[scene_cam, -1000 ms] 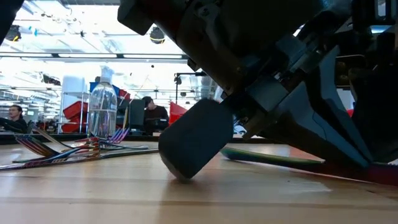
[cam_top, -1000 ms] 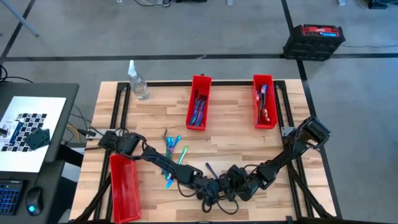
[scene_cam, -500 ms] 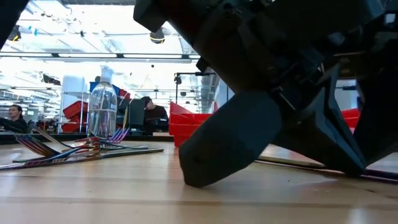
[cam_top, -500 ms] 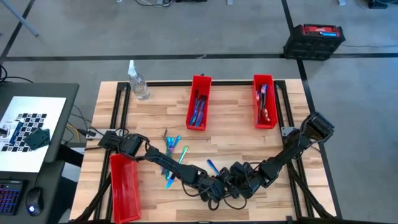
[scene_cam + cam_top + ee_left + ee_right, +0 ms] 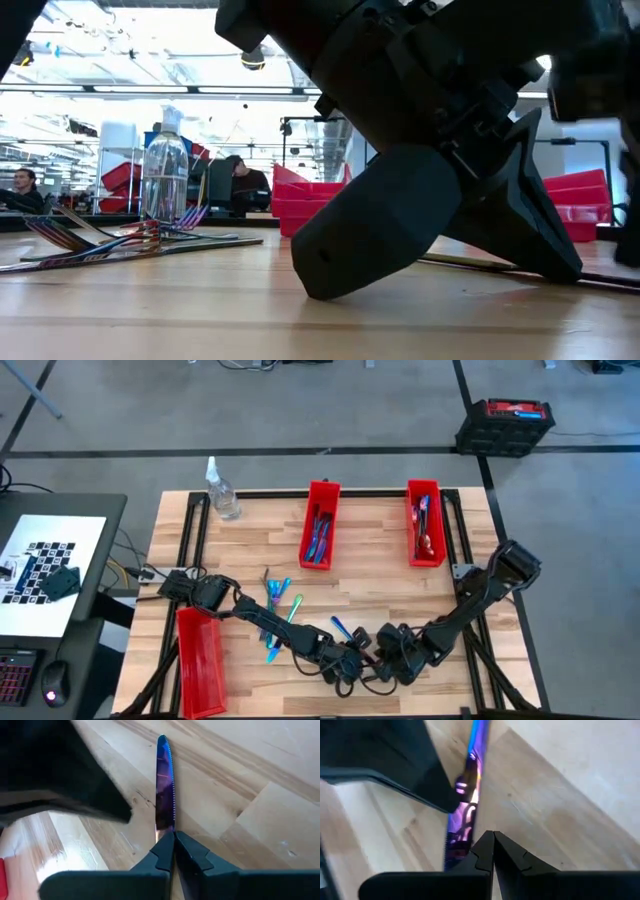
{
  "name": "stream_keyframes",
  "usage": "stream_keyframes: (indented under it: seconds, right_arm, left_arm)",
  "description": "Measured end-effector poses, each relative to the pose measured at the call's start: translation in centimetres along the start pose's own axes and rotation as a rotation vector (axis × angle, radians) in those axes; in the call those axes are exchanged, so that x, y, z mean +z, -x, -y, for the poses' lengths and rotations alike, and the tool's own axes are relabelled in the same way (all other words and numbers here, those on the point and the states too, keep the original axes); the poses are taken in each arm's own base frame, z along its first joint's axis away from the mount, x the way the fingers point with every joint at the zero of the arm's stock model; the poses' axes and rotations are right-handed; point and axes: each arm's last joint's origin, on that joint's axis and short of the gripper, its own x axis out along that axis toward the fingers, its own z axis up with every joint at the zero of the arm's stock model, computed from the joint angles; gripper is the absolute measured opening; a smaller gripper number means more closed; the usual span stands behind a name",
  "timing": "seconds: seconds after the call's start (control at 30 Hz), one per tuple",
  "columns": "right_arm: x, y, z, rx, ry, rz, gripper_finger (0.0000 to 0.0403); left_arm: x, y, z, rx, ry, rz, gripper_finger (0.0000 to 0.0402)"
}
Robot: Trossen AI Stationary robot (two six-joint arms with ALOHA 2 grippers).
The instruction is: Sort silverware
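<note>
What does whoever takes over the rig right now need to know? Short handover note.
Left gripper: shut on the knife, low at the table's near edge.
Right gripper: shut, empty, alongside the same knife.
Done: silverware already sits in the middle red bin and the right red bin.
Left: the loose pile at table left; the near-left red bin looks empty.

A grey floor [image 5: 330, 410] with dark lines surrounds the wooden table [image 5: 370, 585]. A dark desk [image 5: 60, 575] stands beside it. Bright ceiling lights [image 5: 120, 45] hang overhead.
</note>
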Motion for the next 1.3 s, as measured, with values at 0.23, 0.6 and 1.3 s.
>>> stream_keyframes:
  seconds: [0.23, 0.6, 1.3]
  right_arm:
    - [-0.2, -1.3, -0.2, 0.023, -0.025, 0.02, 0.0]
    - [0.5, -1.7, -0.5, 0.062, 0.008, 0.008, 0.0]
    - [0.0, -3.1, -1.0, 0.145, -0.011, -0.005, 0.0]
  left_arm:
    - [0.1, 0.0, 0.0, 0.007, -0.008, 0.005, 0.0]
    - [0.1, 0.1, -0.1, 0.003, -0.047, 0.01, 0.0]
    - [-0.3, -0.1, 0.0, -0.018, -0.115, -0.012, 0.0009]
